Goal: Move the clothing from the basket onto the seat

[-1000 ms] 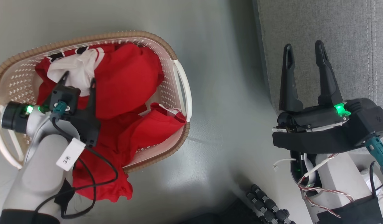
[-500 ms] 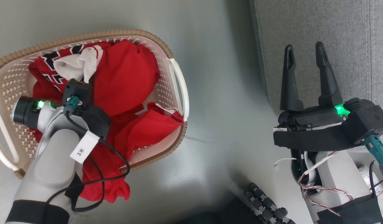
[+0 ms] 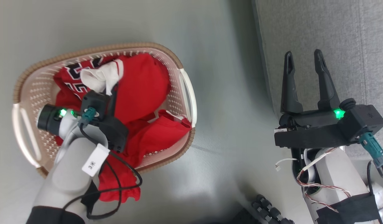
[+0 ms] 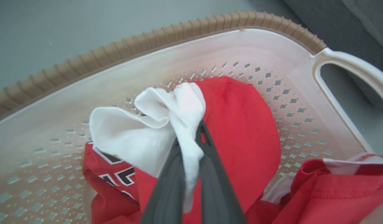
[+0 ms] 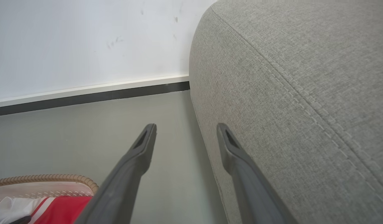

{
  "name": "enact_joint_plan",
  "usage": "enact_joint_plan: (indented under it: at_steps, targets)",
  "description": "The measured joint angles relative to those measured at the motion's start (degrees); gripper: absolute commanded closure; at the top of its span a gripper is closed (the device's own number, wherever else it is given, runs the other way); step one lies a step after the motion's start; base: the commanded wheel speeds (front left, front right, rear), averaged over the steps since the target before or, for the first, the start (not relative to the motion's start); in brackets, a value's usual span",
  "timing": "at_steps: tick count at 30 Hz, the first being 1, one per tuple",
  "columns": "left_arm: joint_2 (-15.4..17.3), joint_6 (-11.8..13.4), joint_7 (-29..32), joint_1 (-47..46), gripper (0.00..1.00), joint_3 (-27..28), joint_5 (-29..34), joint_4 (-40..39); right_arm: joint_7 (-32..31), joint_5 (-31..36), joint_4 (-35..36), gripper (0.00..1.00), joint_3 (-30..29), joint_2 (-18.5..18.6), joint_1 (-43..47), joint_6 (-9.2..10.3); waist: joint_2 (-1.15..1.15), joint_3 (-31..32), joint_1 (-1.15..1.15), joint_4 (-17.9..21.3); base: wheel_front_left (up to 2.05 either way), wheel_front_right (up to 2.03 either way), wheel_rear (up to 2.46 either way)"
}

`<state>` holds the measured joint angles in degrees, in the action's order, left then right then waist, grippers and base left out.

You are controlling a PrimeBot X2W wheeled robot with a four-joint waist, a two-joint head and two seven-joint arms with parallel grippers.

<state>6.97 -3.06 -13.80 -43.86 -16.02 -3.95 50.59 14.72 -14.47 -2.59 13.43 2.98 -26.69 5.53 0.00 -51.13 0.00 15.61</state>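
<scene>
Your left gripper (image 4: 191,133) is pinched shut on the jersey's white sleeve (image 4: 132,133). The clothing (image 3: 145,87) sits in the basket (image 3: 95,49), with one red piece (image 3: 117,193) hanging over the near rim. Your right gripper (image 3: 303,57) is spread wide and empty at the edge of the seat (image 3: 319,28).

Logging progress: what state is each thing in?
left claw, shut on the jersey sleeve
right claw, open, holding nothing
jersey, crumpled in the basket, sleeve pinched
second red garment, partly hanging over the basket's rim
basket, upright, holding both garments
seat, no clothing on the visible part
</scene>
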Motion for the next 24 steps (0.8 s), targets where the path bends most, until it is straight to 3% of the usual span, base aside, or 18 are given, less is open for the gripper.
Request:
enact_joint_plan:
  at_steps: [11,24]
  targets:
    - [-1.8,-1.7,-0.5,2.6,1.00,-1.1,-1.6,-4.0,0.0,0.0,-7.1,0.00,-1.8,0.0,0.2,-1.37,0.00,8.0,0.00,-3.2,0.00,0.00,0.00]
    - [-1.4,-3.1,-0.5,6.3,1.00,-1.2,-3.4,-13.7,0.0,0.0,-14.5,0.00,-2.7,0.0,0.3,-3.61,0.00,18.7,-0.01,-7.0,0.00,0.00,0.00]
